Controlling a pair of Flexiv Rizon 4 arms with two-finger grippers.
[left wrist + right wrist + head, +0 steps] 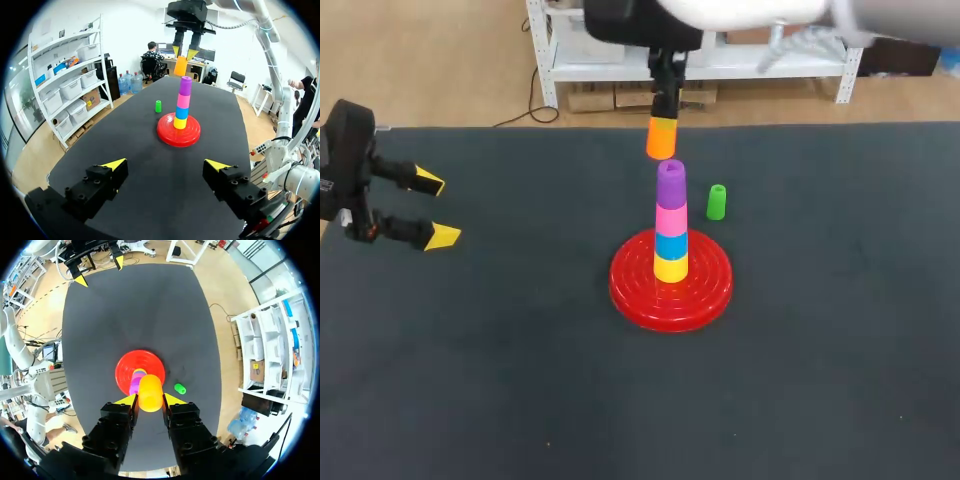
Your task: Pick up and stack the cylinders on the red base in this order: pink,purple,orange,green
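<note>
Left gripper [437,210] wide open, empty, above dark grey table [500,380] near its left edge. Centre: round red plastic base [630,295] carrying stack of yellow [670,268], blue [670,245], pink [670,218], purple cylinder [670,184] on top. Right gripper [662,124] clamped on orange plastic cylinder [661,142], in air just above purple. Small green cylinder [717,202] upright on table, just right of stack.

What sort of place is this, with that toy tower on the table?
Likely a robot test lab: a dark table, the right gripper holding an orange cylinder over a stacking toy's red base.
</note>
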